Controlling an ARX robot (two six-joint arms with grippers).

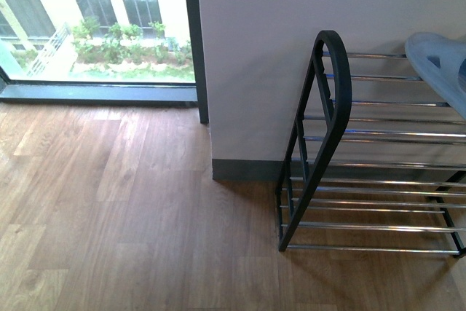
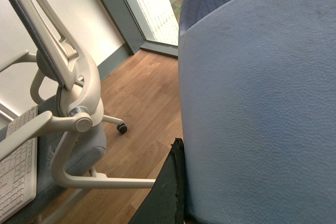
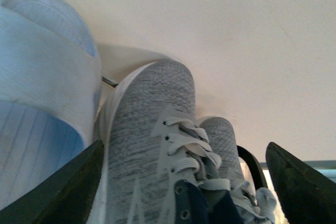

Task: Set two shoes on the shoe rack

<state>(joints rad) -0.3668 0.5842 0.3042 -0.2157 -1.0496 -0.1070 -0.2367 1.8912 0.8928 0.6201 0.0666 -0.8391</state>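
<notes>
Up close, the right gripper [image 3: 184, 182] hangs spread wide around the nearer of the two grey shoes [image 3: 149, 156], side by side on the shoe rack [image 1: 320, 143] beside a blue slipper [image 3: 42, 103]; the left gripper is shut.

Shoes: near shoe [image 3: 149, 145] heathered grey knit w/ pale grey laces, white sole edge, dark navy lining; 2nd shoe [image 3: 223, 140] past it, same grey knit. Black fingers [image 3: 58, 187] of right hand either side. Pale blue slipper [image 3: 42, 77] beside near shoe. Shoe rack [image 1: 324, 143]: black frame, chrome bars. Floor [image 1: 109, 202] mid-brown wood grain. Wall [image 1: 277, 5] off-white, grey skirting. Left wrist view: blue-grey textured fabric [image 2: 262, 108], cream chair frame [image 2: 68, 77].
</notes>
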